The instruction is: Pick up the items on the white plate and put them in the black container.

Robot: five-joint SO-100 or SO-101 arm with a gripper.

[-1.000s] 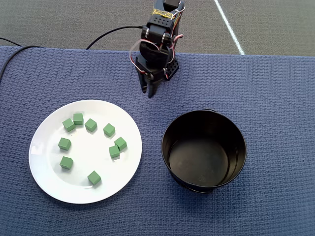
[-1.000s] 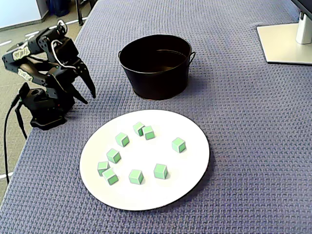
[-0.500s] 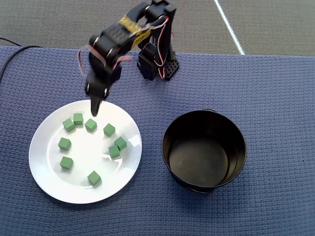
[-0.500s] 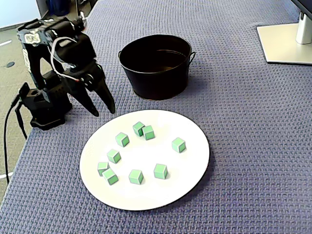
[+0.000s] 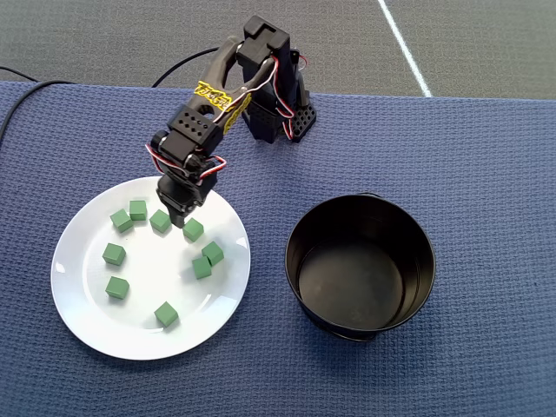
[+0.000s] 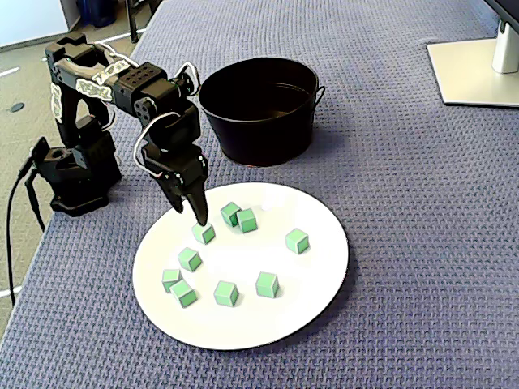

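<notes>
Several small green cubes [image 5: 113, 254] lie scattered on the white plate [image 5: 87, 317] at the left of the overhead view, and they show in the fixed view too [image 6: 267, 284] on the plate [image 6: 316, 284]. My gripper [image 5: 184, 217] points down over the plate's upper part. Its tips [image 6: 195, 215] hover just above one cube [image 6: 203, 233], which the overhead view shows at the tips [image 5: 193, 229]. The jaws are slightly open with nothing between them. The black container [image 5: 360, 265] stands empty to the right of the plate, apart from it [image 6: 259, 109].
Everything sits on a blue woven mat. The arm's base [image 6: 75, 174] stands at the mat's edge with a cable trailing off. A white monitor foot [image 6: 474, 69] occupies the far corner of the fixed view. Bare mat lies between plate and pot.
The arm has swung from beside its base out over the plate and lowered, so the tips now hang just above a cube. The cubes and the pot have not moved.
</notes>
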